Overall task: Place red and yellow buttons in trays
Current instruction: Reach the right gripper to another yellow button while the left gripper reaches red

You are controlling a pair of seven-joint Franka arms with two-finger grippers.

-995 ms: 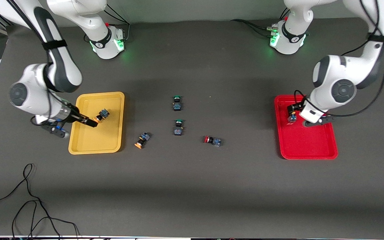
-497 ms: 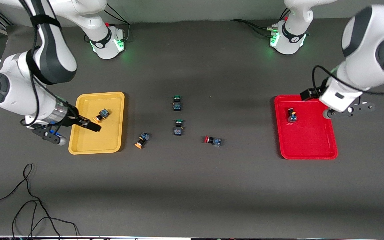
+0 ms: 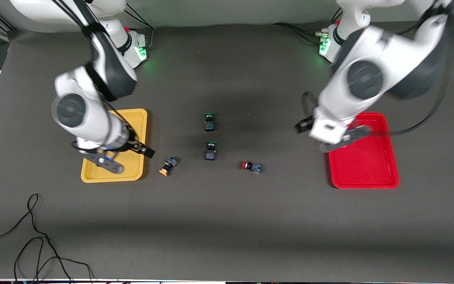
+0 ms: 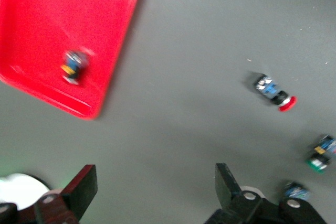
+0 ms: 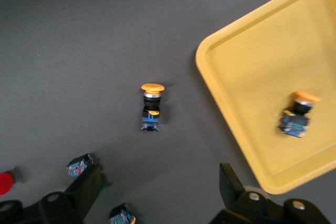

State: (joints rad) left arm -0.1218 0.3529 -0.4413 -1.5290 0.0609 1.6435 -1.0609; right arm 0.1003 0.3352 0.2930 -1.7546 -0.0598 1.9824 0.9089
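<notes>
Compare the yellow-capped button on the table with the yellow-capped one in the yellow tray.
The loose yellow button lies on the bare table beside the yellow tray; the trayed yellow button rests inside it. The loose one's cap points straight away from its body in the right wrist view; the trayed one sits slightly tilted. Both have orange-yellow caps and black-and-blue bodies.

Table (image 3: 227, 221): dark grey covering, matt, smooth. Yellow tray (image 5: 262, 66) and red tray (image 3: 369, 169): moulded plastic, smooth, slight sheen. Buttons: the yellow button (image 5: 151, 106) on the table has a smooth plastic cap on a dark plastic body. Arm shells (image 3: 81, 114): glossy white plastic with black joints. Gripper fingers (image 4: 81, 190): matt black.
</notes>
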